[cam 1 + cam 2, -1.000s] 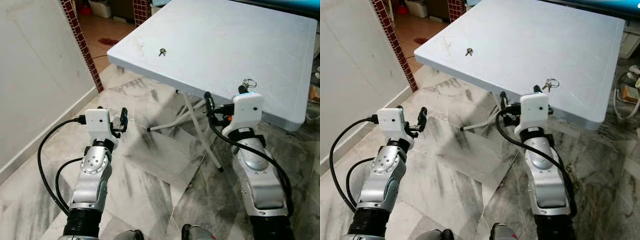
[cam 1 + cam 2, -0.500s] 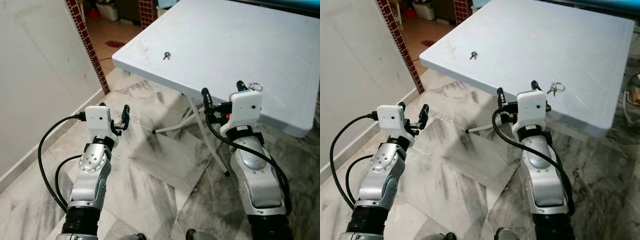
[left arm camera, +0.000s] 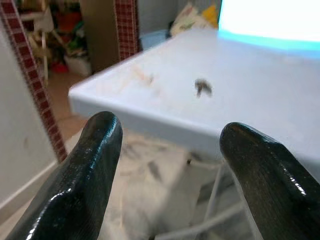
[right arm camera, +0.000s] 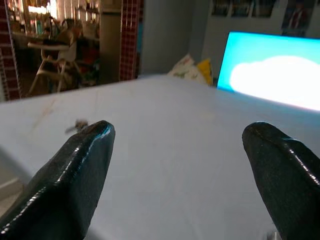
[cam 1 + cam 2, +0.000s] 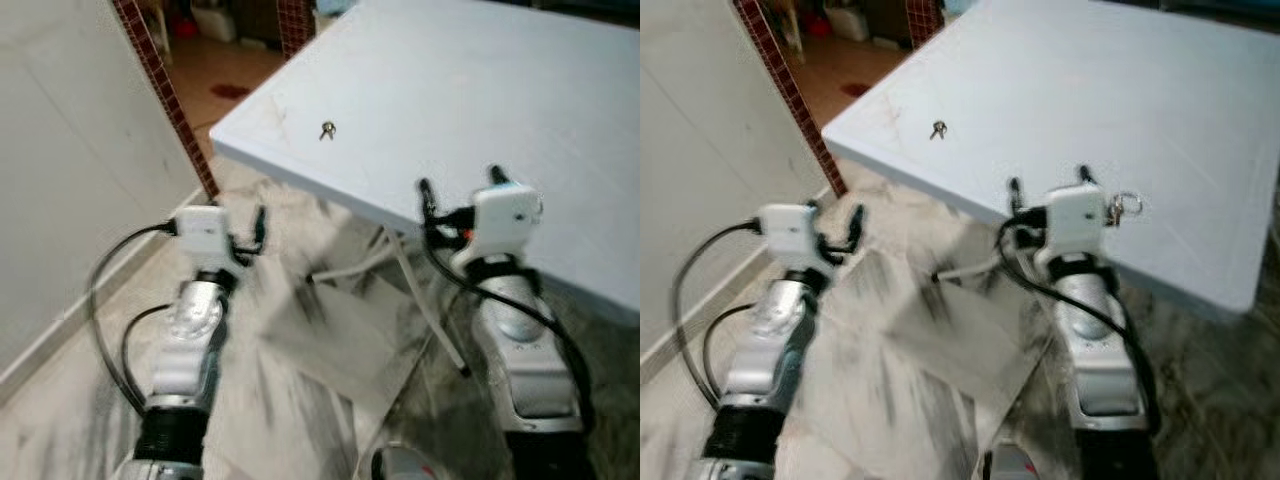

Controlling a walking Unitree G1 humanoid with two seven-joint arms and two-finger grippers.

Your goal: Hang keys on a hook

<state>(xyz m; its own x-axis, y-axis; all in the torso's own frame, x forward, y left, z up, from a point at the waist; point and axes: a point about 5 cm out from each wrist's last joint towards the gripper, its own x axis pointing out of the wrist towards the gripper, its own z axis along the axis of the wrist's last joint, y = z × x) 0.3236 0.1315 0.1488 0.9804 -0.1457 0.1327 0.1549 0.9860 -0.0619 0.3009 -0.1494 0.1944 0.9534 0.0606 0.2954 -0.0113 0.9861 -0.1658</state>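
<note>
The left tool (image 3: 165,137) hangs over the floor (image 5: 330,340), in front of the near left corner of the bench (image 5: 1200,120). Its two black fingers (image 3: 95,150) are wide apart and hold nothing. It points at that corner of the bench.

The right tool (image 5: 1048,180) is up at the near edge of the bench, well above the top. It is spread wide too, and nothing is between its two sides. It looks straight across the bench top.

The keys (image 5: 1125,207) lie flat on the bench top, close to the near edge. They sit lower than the right tool, off its right side, not in the gap between its two sides. So the right arm is much nearer to them. The left tool is well apart from them, off the other end of the near edge. I think the right tool has to slide a little to its right and tip and come down, so that the keys end up in its gap.

The keys are small and shiny. There is a thin silver ring (image 5: 1131,205) with a little bunch on it. The picture is blurry, so I cannot tell how many keys there are or which way the bunch points. A thin flat bunch like this may be hard to pinch off a smooth top.

Farther back on the bench, near its left edge, lies a small dark thing (image 5: 326,130). It is well apart from the keys. It looks like another small bunch of keys.
</note>
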